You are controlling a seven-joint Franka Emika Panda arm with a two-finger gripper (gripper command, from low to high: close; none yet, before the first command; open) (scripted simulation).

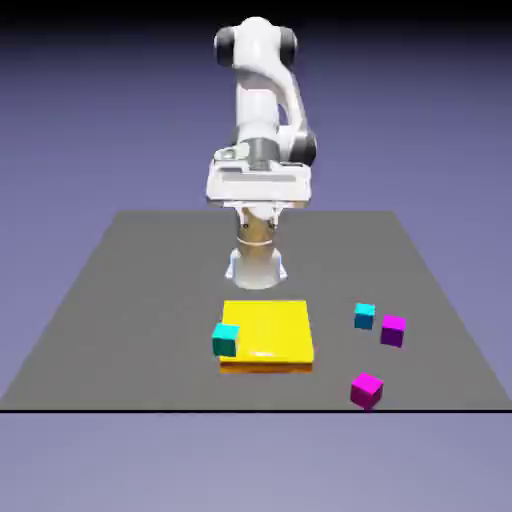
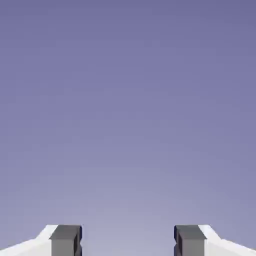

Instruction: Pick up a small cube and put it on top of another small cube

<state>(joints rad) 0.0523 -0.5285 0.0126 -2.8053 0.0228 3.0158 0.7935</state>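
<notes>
Cyan cube [image 1: 364, 316] is being seen on the table [image 1: 150, 300], just beside a magenta cube [image 1: 393, 331], right of the yellow slab [image 1: 266, 330] in the exterior view; the gripper [image 2: 128, 240] is being held released, fingers spread apart.

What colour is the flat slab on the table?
The flat slab is yellow; exterior view shows it best.

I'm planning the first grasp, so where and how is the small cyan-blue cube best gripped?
Probably from straight above, pads on two opposite upright faces of the small cyan-blue cube: it sits flat, its top uncovered. I'd avoid closing toward the nearer magenta cube, which stands close beside it on the exterior view's right.
</notes>
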